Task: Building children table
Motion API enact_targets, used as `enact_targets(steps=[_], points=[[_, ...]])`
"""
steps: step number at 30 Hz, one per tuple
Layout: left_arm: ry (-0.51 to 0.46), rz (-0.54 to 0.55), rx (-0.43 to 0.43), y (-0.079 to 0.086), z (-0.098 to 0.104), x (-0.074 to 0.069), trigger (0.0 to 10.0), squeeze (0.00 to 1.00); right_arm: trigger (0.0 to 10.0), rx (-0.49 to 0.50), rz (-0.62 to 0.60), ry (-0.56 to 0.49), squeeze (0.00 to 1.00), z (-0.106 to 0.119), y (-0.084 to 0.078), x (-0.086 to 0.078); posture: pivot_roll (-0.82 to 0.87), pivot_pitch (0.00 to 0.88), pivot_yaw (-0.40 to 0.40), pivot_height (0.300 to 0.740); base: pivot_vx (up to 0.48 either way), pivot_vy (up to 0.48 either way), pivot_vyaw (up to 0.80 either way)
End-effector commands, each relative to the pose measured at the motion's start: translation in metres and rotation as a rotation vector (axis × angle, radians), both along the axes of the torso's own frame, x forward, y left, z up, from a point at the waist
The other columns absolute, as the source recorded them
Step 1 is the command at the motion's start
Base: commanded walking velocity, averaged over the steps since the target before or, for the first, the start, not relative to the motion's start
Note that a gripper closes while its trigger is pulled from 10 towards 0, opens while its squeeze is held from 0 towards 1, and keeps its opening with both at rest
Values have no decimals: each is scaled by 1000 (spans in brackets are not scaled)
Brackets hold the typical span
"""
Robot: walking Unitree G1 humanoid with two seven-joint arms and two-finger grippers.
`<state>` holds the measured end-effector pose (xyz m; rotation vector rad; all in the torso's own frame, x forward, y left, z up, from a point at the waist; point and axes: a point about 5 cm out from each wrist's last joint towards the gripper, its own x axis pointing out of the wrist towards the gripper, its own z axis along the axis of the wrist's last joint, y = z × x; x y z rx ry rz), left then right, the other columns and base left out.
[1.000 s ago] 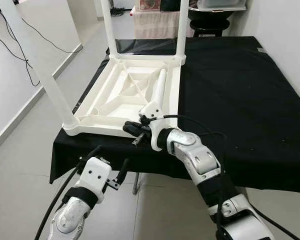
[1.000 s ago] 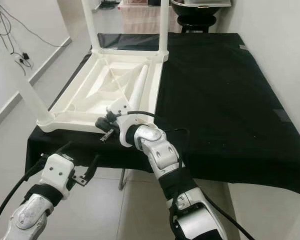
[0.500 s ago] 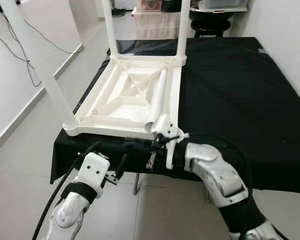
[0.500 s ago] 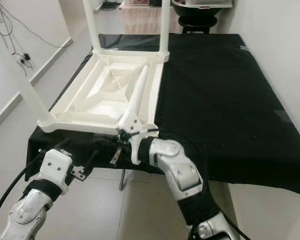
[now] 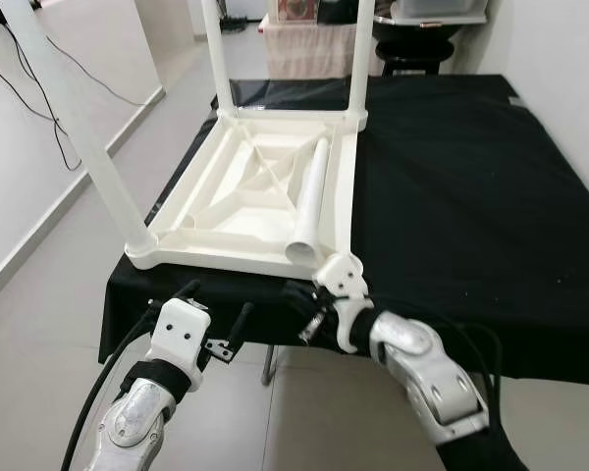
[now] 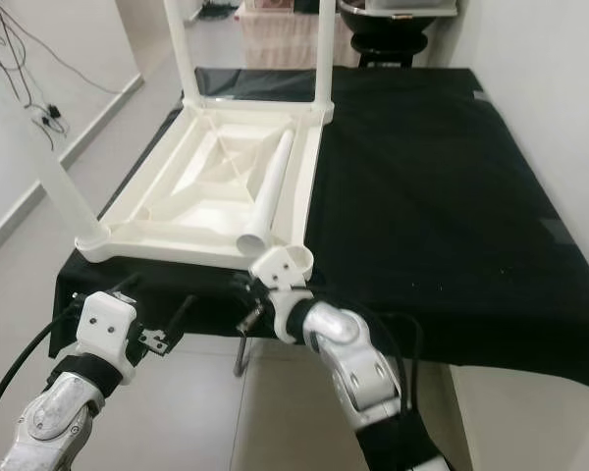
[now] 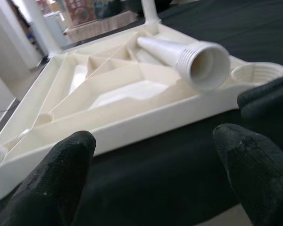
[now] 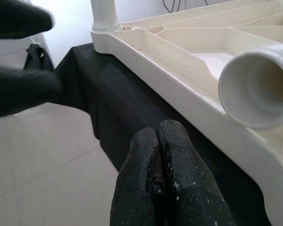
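- Loose leg (image 5: 309,201): white tube, threaded open end, lies inside upturned table top (image 5: 191,240), just ahead of right gripper (image 5: 302,306).
- Empty corner socket (image 7: 258,74) beside leg's end; three legs already upright.
- Right gripper clenched, holding nothing, at the black cloth (image 5: 471,177) edge below table top.
- Left gripper (image 5: 213,319) released, fingers spread, lower and short of cloth.
- Risk: leg rolls if nudged; a closed gripper can't grasp; cross-threading at socket.

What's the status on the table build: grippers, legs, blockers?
Right gripper shut, empty, below table edge. Left gripper open, idle. Loose leg lies in upturned tabletop; near-right socket unfilled. No blockers.
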<state>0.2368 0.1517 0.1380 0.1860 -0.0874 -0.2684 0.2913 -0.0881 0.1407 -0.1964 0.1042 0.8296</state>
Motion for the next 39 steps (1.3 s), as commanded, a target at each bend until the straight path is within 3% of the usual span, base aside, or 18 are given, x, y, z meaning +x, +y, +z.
enact_targets(steps=[1, 5, 12, 16, 17, 22, 26, 28, 29, 31, 35, 37, 39], points=[[37, 2, 1, 2, -6, -2, 10000, 0, 10000, 27, 48, -31, 0, 5, 6, -5, -7, 118, 55, 740, 274, 0, 800], [40, -5, -1, 2, -6, -1, 10000, 0, 10000, 72, 117, -54, 0, 10, 11, -12, -5, 117, 57, 740, 272, 0, 400], [44, -26, 2, 1, -7, -3, 10000, 0, 10000, 3, 291, -38, 0, 8, 7, -27, -8, 110, 59, 740, 272, 0, 0], [44, -41, 8, -1, -8, -4, 10000, 0, 10000, 10, 416, -4, 0, 12, -4, -40, -5, 107, 62, 740, 0, 0, 0], [47, -65, 8, -2, -8, -5, 10000, 0, 10000, 48, 447, -4, 0, 23, -14, -41, -5, 106, 63, 740, 0, 0, 0], [57, -134, 16, -8, -9, -8, 10000, 0, 10000, 155, 525, -20, 0, 50, -29, -47, -6, 101, 67, 740, 0, 0, 0], [60, -153, 26, -10, -9, -9, 10000, 0, 10000, 111, 517, -68, 0, 58, -35, -48, -9, 101, 71, 740, 0, 0, 0], [60, -154, 29, -9, -9, -9, 10000, 0, 10000, -4, 401, -108, 0, 54, -37, -34, -11, 106, 73, 740, 0, 0, 0], [60, -153, 30, -9, -9, -9, 10000, 0, 10000, -77, 316, -132, 1000, 51, -39, -25, -13, 107, 74, 740, 0, 0, 0], [61, -149, 29, -8, -9, -9, 10000, 0, 10000, -206, 193, -167, 1000, 45, -41, -14, -12, 109, 75, 740, 0, 0, 0], [64, -147, 26, -7, -10, -9, 10000, 0, 10000, -270, 112, -190, 1000, 43, -41, -9, -12, 114, 73, 740, 0, 0, 0], [77, -156, 20, -7, -11, -10, 10000, 0, 10000, -349, 9, -207, 1000, 39, -42, -5, -15, 117, 73, 740, 0, 0, 0], [77, -156, 20, -7, -11, -10, 10000, 0, 10000, -349, 9, -207, 1000, 39, -42, -5, -15, 117, 73, 740, 0, 0, 0]])
